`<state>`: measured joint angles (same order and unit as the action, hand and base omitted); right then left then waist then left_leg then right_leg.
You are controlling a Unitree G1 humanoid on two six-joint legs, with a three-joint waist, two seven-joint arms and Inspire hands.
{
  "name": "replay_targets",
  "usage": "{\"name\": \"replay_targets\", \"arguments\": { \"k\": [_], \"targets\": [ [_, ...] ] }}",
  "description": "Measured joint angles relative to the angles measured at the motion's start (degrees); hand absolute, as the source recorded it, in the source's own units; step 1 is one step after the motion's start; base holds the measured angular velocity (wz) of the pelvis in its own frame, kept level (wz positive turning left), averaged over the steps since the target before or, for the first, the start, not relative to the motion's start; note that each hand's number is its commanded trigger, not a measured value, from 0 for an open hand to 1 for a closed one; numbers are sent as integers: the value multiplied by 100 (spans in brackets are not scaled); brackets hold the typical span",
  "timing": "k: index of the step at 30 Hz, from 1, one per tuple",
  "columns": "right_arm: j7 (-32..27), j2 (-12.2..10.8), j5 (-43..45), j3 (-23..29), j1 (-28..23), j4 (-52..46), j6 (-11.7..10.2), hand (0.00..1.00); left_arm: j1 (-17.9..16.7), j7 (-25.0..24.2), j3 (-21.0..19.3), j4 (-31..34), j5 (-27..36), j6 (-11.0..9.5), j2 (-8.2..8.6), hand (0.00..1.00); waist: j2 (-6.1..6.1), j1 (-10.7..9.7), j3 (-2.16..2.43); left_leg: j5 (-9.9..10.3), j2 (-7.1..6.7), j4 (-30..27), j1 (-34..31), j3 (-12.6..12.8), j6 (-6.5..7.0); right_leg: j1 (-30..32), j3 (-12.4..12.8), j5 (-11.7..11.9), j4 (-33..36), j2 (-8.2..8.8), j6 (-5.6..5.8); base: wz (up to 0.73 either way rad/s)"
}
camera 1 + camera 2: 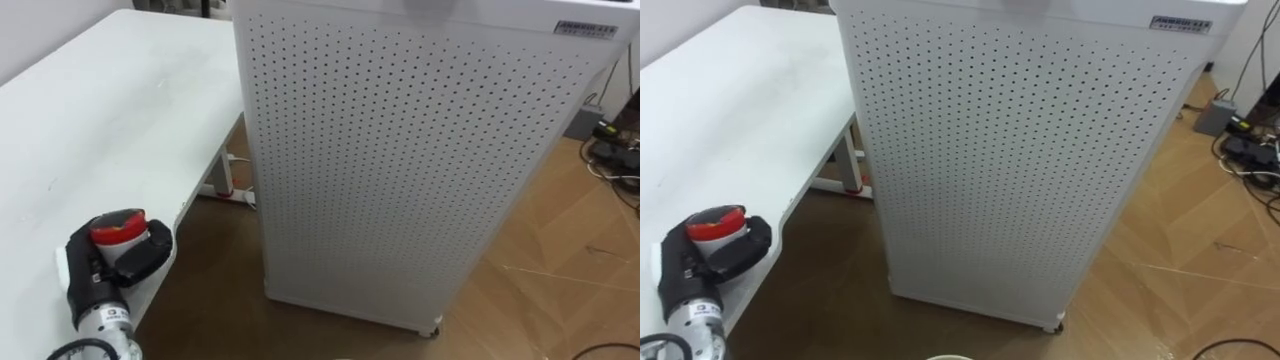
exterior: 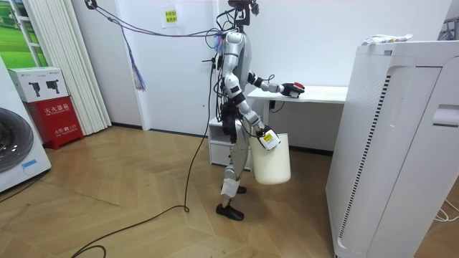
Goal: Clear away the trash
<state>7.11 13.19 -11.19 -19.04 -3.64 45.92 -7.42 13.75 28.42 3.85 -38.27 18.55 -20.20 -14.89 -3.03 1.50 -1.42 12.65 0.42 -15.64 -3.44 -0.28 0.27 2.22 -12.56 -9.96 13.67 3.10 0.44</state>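
While left hand [image 1: 122, 262] is curled round the red-topped garbage [image 1: 118, 228], clamped on it, it sits at the near edge of the white tabletop [image 1: 110, 110]. Just right of the tabletop stands a tall white perforated cabinet [image 1: 400, 160] on the wooden floor [image 1: 560, 260], with cables [image 1: 615, 150] beyond it. Room view: robot stands at the tabletop's left end, across from the cabinet, left arm reaching out to the tabletop. Right hand [image 2: 267, 137] is low at its side, at the rim of a white bin [image 2: 272, 163], holding it.
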Motion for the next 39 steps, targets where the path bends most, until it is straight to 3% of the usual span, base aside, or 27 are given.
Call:
{"name": "replay_targets", "arguments": {
  "k": [5, 11, 24, 30, 33, 39],
  "targets": [
    [-24, 0, 4, 0, 26, 0, 0, 100, 5, -68, 246, 176, 2, 31, 113, 100, -19, 16, 7, 0, -2, -18, -36, 4, 0, 23, 7, 0, 4, 2, 0, 1],
    [-23, -6, -1, 1, 266, 1, 1, 100, -134, -518, 857, 971, 12, 188, 410, 100, 4, 48, 21, -5, -12, -95, -182, 15, 8, 206, 60, 0, 112, 20, 0, -3],
    [-101, -9, -30, 42, 944, 68, 0, 100, -318, -1806, 1709, 1388, -2, 260, 522, 100, 130, -55, 33, -38, -3, -104, -304, 168, 56, 426, 141, 5, 237, 73, -1, -5],
    [-65, -107, -34, 33, 1352, 280, -1, 100, -362, -2332, 1859, 1274, -2, 279, 516, 100, 166, -130, 12, -45, 8, -139, -486, 253, 64, 657, 174, 12, 322, 74, -13, -5],
    [-72, -94, -42, 33, 1387, 313, -2, 100, -431, -2575, 2025, 1242, 0, 402, 511, 100, 182, -136, 2, -45, 6, -167, -555, 301, 65, 721, 181, 14, 320, 74, -14, -1],
    [-119, -80, -40, 28, 1524, 503, -2, 100, -458, -2912, 2189, 999, -3, 499, 546, 100, 358, -122, -83, -45, 24, -192, -748, 430, 66, 998, 316, 22, 412, 71, -10, -10]
  ]
}}
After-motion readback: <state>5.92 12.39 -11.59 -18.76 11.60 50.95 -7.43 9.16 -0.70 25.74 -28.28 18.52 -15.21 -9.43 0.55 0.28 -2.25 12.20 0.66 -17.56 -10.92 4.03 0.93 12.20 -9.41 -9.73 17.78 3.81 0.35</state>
